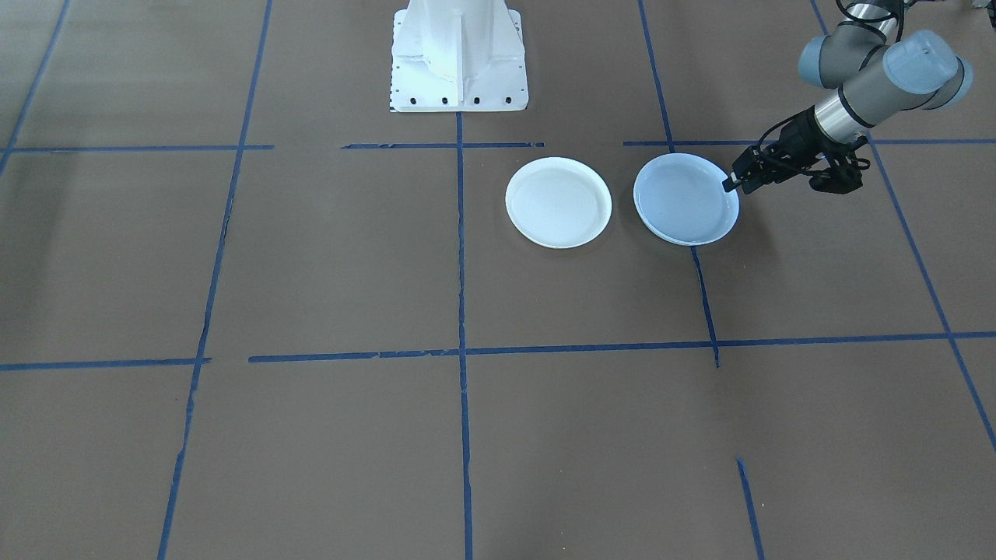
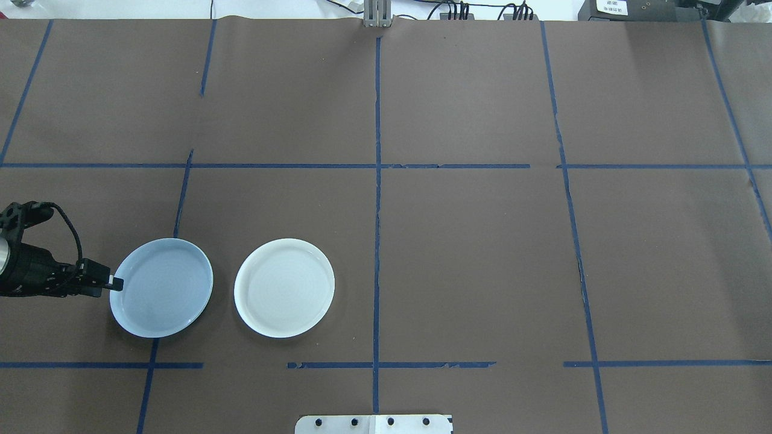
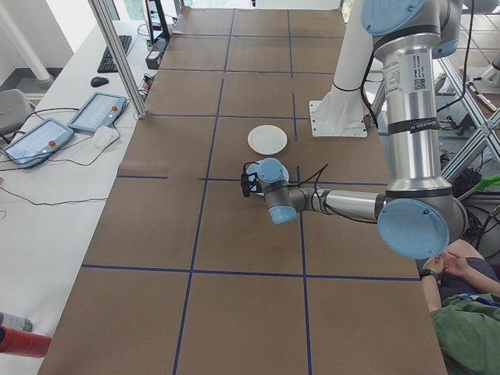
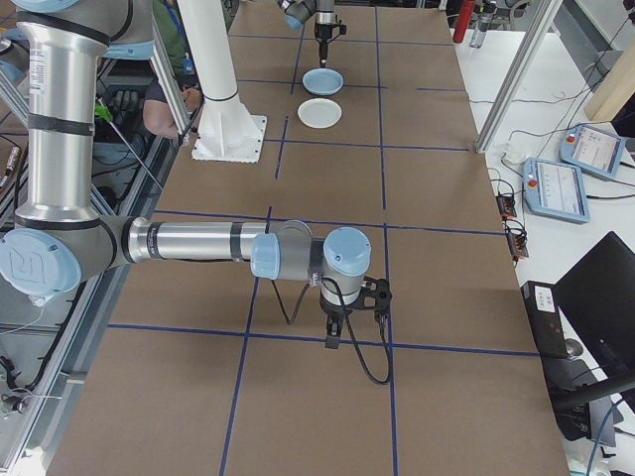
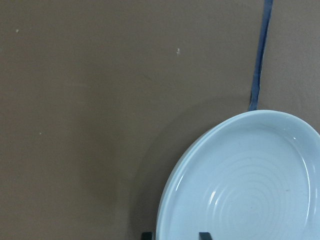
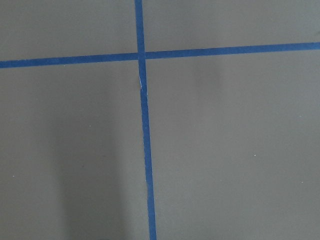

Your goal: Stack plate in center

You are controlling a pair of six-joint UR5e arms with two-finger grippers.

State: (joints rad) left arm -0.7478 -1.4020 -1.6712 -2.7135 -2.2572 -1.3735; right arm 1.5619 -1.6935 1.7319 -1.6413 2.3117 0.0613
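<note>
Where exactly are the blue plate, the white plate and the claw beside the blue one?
blue plate (image 2: 161, 288): overhead exterior view, middle of its well.
white plate (image 2: 284, 288): overhead exterior view, middle of its well.
left gripper (image 2: 114, 283): overhead exterior view, fingertips at the blue plate's rim.

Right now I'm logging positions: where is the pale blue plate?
In the overhead view the pale blue plate lies at the table's left, beside the white plate, with the left gripper at its outer rim.

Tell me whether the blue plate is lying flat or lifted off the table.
Tilted: the left gripper holds the blue plate by its rim, that edge raised.
</note>
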